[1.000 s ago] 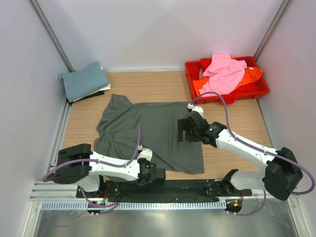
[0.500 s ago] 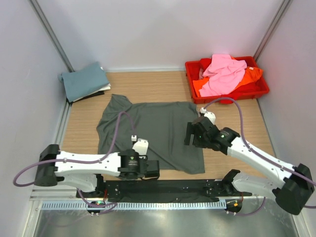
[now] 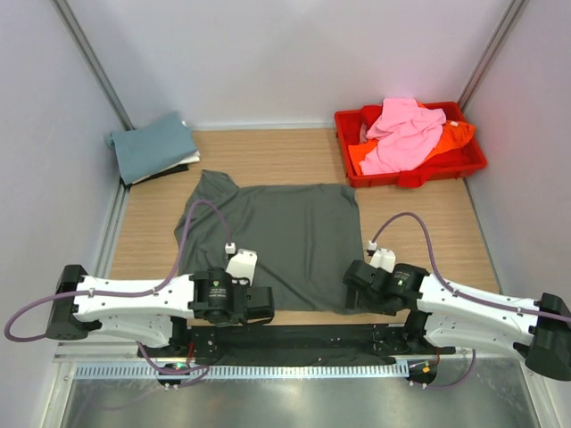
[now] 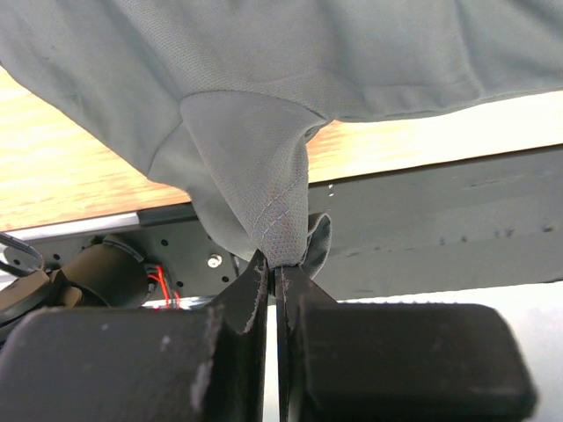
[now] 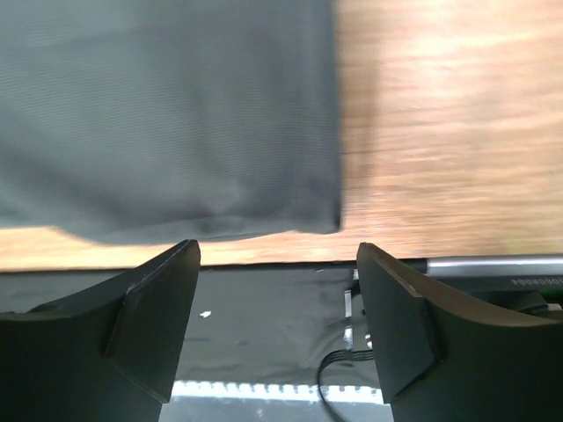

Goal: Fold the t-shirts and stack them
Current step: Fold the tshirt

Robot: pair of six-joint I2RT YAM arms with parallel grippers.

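Lower centre, the left gripper (image 4: 274, 266) clamps the near hem of the spread dark grey cloth t-shirt (image 3: 294, 232); the right gripper (image 5: 277, 255) hangs unclenched at its lower-right corner.

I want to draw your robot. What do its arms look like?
The left arm and right arm are white with round black joints, each with a purple cable. The left end effector and right end effector have black wedge-shaped fingers.

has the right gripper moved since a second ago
Yes. The right gripper has drawn away from the red tray, down to the near right corner of the dark grey t-shirt.
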